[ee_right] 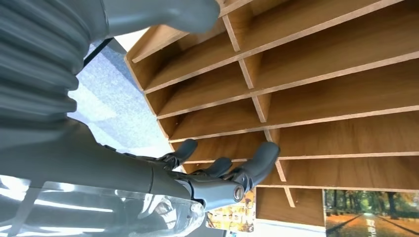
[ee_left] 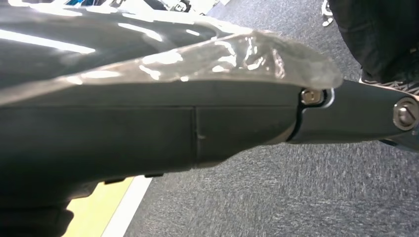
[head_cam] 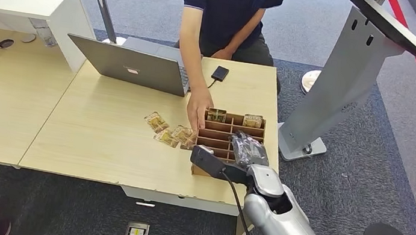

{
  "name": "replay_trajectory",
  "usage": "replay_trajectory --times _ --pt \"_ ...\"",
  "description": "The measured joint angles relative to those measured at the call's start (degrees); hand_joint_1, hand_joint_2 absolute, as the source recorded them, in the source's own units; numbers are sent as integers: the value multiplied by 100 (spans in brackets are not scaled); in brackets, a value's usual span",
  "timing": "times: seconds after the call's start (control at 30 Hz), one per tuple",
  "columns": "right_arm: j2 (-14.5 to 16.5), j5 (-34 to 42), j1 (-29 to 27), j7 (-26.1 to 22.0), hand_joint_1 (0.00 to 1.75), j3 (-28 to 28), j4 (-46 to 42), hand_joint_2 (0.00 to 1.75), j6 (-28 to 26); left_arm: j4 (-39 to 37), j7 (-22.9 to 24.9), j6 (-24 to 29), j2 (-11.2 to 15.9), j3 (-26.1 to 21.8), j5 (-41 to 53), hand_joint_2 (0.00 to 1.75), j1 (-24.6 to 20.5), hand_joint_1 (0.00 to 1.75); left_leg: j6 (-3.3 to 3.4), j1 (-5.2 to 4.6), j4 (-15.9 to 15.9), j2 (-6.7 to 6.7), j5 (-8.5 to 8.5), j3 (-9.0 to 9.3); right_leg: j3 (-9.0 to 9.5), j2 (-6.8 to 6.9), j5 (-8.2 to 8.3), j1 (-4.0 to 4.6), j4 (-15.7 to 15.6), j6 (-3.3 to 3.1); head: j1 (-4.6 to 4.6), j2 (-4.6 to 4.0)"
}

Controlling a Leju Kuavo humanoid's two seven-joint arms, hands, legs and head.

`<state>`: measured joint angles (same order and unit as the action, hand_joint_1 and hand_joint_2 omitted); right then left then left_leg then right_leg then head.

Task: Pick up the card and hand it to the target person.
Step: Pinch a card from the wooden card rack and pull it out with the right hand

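- My right hand (head_cam: pixel 248 150) hovers over the wooden card rack (head_cam: pixel 219 132), fingers (ee_right: pixel 264 157) spread and gripping nothing — their tips sit close to the slot dividers.
- Two cards stand in the rack's far row, beyond my hand: one in the left compartment (head_cam: pixel 216 115), one in the right (head_cam: pixel 252 120). The nearer slots under my hand look bare.
- About three loose cards (head_cam: pixel 168 131) lie on the bench (head_cam: pixel 99 139), left of my hand, just beside the rack.
- One person's hand (head_cam: pixel 198 111) rests by the rack's far left corner, touching the left-compartment card or just beside it — I cannot tell which.
- One open laptop (head_cam: pixel 133 64) and one small dark device (head_cam: pixel 220 73) sit farther off.
- My left hand: I cannot tell its state.
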<state>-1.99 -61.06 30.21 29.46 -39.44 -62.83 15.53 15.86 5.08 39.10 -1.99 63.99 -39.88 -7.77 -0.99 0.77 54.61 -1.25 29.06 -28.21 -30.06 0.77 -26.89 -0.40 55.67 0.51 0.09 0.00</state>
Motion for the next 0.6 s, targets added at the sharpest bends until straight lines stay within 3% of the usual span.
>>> replay_trajectory --times 0.1,0.13,0.37,0.5,0.6 --pt "-31 117 -10 67 82 -27 -177 175 191 -2 -29 0 -1 -10 30 0 -2 0 0 0 0 0 0 2 2 0 0 0 0 0 -1 0" --pt "-43 160 -13 93 82 -39 -237 175 247 -2 -30 0 -3 -19 62 0 -3 0 0 0 0 0 0 2 2 0 0 0 0 0 -1 0" --pt "-119 365 -56 244 62 -121 -561 175 483 1 14 0 3 -80 205 0 19 0 0 0 0 0 2 2 2 0 -2 0 -1 -1 0 0" --pt "-151 505 -84 327 62 -162 -702 175 599 1 38 0 14 -109 251 0 26 0 -1 0 0 0 2 4 4 0 -2 0 -1 -2 -1 0" --pt "-179 582 -93 357 41 -202 -765 175 661 3 65 0 19 -125 278 0 31 0 -1 0 0 -1 2 8 8 0 -2 0 -1 -2 -1 0"
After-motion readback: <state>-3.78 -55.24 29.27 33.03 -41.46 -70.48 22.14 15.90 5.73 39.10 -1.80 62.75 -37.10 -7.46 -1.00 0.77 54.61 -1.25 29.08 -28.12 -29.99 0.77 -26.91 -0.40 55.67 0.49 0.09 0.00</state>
